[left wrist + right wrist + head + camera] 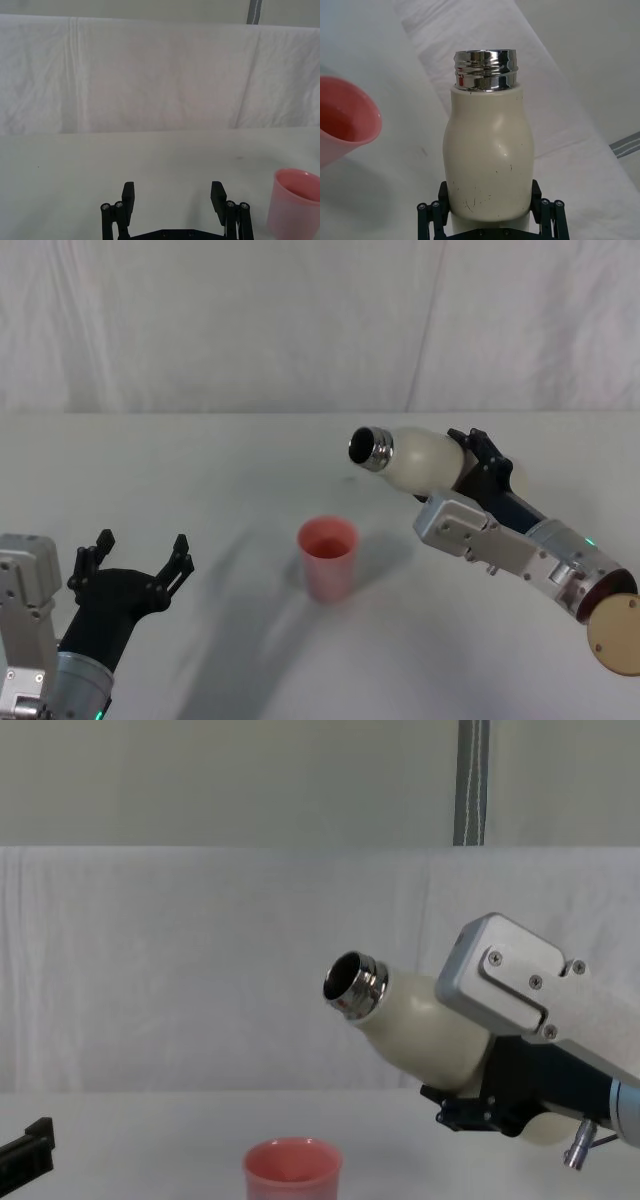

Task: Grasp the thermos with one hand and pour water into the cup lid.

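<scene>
My right gripper (478,462) is shut on the cream-white thermos (418,460), holding it in the air, tilted with its open steel neck (368,448) pointing left and slightly up. The thermos (488,155) and its threaded neck (485,69) show close in the right wrist view, the thermos (425,1025) also in the chest view. The pink cup lid (328,558) stands upright on the table, below and left of the neck; it appears too as the cup lid (292,1172), (294,204), (342,125). No stream of water is visible. My left gripper (135,565) rests open at the table's near left.
A white cloth hangs as a backdrop (300,320) behind the table. A tan round disc (615,635) sits on my right arm near the right edge. A grey strip runs down behind the backdrop.
</scene>
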`<state>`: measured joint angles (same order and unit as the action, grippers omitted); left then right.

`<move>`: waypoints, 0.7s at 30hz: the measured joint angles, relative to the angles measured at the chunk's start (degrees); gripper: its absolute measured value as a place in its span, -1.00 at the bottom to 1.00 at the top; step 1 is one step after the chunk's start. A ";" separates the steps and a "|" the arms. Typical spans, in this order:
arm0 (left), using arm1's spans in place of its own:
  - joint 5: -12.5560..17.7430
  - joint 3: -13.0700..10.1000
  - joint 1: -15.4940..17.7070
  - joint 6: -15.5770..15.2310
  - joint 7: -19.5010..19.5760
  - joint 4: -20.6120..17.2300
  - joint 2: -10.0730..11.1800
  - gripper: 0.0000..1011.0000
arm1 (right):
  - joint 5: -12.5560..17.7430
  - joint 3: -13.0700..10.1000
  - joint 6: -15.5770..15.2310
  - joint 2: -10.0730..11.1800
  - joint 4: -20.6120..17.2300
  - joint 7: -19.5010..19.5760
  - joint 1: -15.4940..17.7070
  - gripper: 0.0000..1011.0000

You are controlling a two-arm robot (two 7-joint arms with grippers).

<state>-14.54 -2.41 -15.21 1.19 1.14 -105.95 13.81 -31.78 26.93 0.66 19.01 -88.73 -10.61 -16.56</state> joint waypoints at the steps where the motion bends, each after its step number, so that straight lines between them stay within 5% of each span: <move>1: 0.00 0.00 0.00 0.00 0.00 0.00 0.00 0.98 | -0.13 0.06 0.02 0.00 0.07 -0.03 -0.04 0.88; 21: 0.00 0.00 0.00 0.00 0.00 0.00 0.00 0.98 | -6.84 4.59 -1.10 1.21 0.85 -1.90 -1.34 0.88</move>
<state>-14.54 -2.41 -15.21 1.19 1.14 -105.95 13.81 -38.62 31.53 -0.44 20.22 -87.87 -12.51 -17.89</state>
